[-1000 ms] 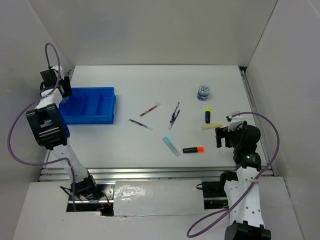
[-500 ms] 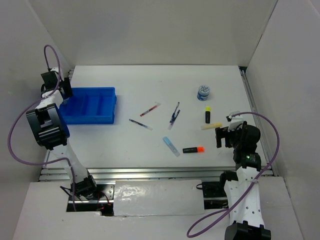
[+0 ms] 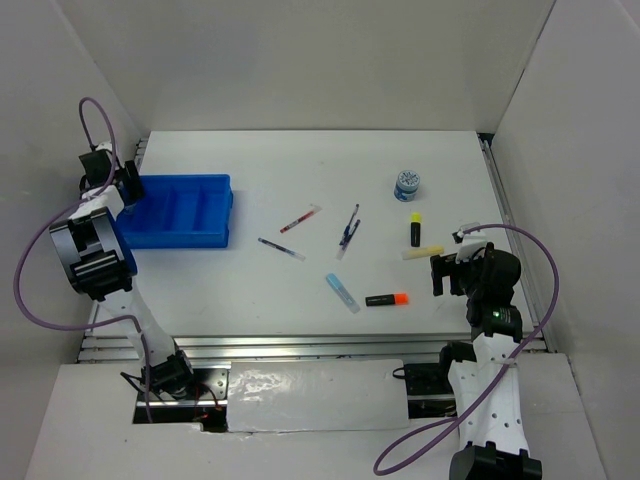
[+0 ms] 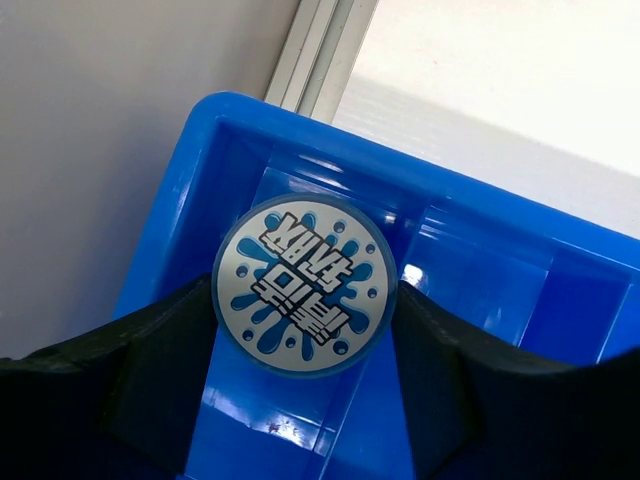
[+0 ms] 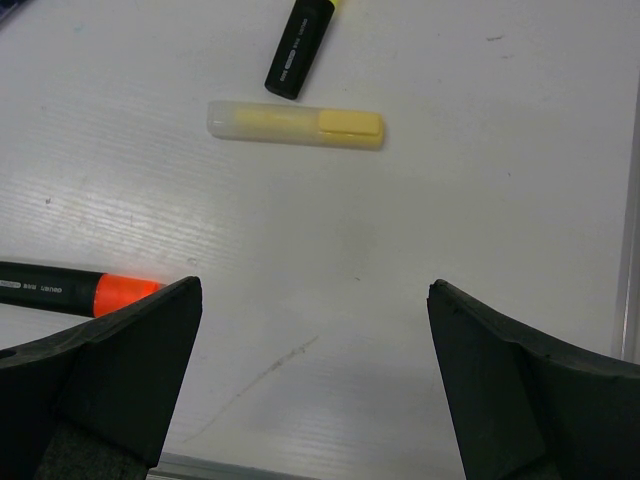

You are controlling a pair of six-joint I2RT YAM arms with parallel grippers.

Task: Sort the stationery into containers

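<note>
My left gripper (image 4: 303, 300) is opening around a round blue-white pot (image 4: 305, 285) over the far-left compartment of the blue tray (image 4: 480, 270). In the top view the gripper (image 3: 124, 186) hides the pot at the left end of the tray (image 3: 180, 212). My right gripper (image 3: 443, 273) is open and empty (image 5: 312, 290). It hangs just near of the cream bar (image 5: 295, 124), with the orange-capped highlighter (image 5: 80, 290) by its left finger. A second pot (image 3: 407, 185), a yellow-capped highlighter (image 3: 414, 229), a pale blue bar (image 3: 342, 293) and red (image 3: 300, 219), blue (image 3: 349, 230) and purple (image 3: 281, 249) pens lie mid-table.
White walls enclose the table on three sides. A metal rail (image 3: 497, 200) runs along the right edge, and another rail (image 4: 320, 50) lies just beyond the tray's far-left corner. The left arm's purple cable (image 3: 95, 115) loops above the tray's left end.
My left gripper has come down a little over the tray's left end, now opening around the pot. The right arm and the loose items have not moved.
</note>
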